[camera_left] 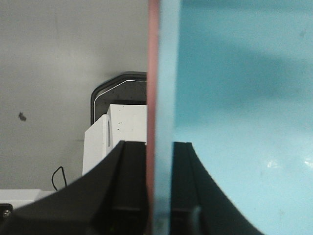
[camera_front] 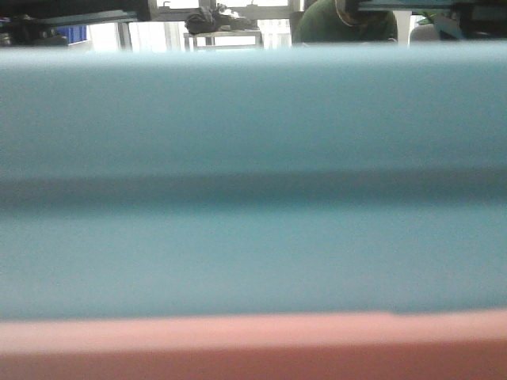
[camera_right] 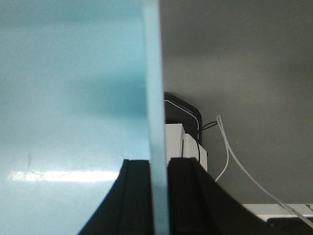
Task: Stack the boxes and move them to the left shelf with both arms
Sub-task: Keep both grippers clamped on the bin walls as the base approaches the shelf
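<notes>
Item 1: stack (camera_front: pixel 253 237) of two boxes, held up close to the front camera so that it fills nearly all of that view.
- Blue box (camera_front: pixel 253 119): sits nested inside the pink one. Its long wall runs across the frame, and its inner face shows in both wrist views with a streak of reflected light.
- Pink box (camera_front: pixel 253 344): only its rim shows below the blue wall. In the left wrist view its edge lies flat against the outside of the blue wall.

Item 2: left gripper (camera_left: pixel 159 196). I see the black fingers (camera_left: pixel 132 196) clamped on the doubled pink and blue walls, one on each side.

Item 3: right gripper (camera_right: pixel 159 196). It is closed on the blue wall, and the pink edge is not visible to me here.

Item 4: surroundings.
- Below the wrists: a plain grey surface (camera_left: pixel 49 58), a white unit (camera_left: pixel 117 132) with a dark rounded part behind it, a black cable (camera_left: pixel 58 176) and a white cable (camera_right: pixel 230 156).
- Above the stack: bright windows, a table (camera_front: pixel 222 36) bearing a dark bag (camera_front: pixel 207 20), and a person (camera_front: pixel 344 24) in dark green.
</notes>
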Motion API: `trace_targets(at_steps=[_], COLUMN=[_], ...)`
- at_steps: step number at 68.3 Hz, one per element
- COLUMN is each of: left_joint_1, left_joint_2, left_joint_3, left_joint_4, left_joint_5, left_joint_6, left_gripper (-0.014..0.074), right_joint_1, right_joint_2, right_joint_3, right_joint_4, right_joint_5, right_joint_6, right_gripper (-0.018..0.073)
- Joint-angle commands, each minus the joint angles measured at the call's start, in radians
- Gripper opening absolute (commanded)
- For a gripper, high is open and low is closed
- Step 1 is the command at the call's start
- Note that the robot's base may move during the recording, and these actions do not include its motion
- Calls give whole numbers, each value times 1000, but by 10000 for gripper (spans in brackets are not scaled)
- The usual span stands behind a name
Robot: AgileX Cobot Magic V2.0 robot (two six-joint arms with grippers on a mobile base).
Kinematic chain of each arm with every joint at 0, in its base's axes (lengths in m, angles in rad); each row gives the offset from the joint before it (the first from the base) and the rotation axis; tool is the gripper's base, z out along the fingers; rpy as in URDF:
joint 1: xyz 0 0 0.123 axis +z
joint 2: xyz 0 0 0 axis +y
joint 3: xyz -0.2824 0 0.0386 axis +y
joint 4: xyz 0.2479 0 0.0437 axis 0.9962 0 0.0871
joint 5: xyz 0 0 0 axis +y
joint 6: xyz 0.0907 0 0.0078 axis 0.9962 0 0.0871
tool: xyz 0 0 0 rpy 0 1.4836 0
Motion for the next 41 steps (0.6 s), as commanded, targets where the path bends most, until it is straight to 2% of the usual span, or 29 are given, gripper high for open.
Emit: trace_targets(at_steps=[1,41], left_joint_1=[-7,-7], left_joint_2=[-39,-39], left_joint_3=[-29,-29], left_joint_4=[-12,-12], left_joint_5=[109,109], left_joint_6=[-8,-8], left_gripper=[-12,-12], right_joint_1=[0,0], right_joint_2=[-35,-35], right_joint_3=[-27,-27], right_joint_4=[-28,-28], right_joint_5=[47,47], right_joint_6=[0,0], right_gripper=[66,66])
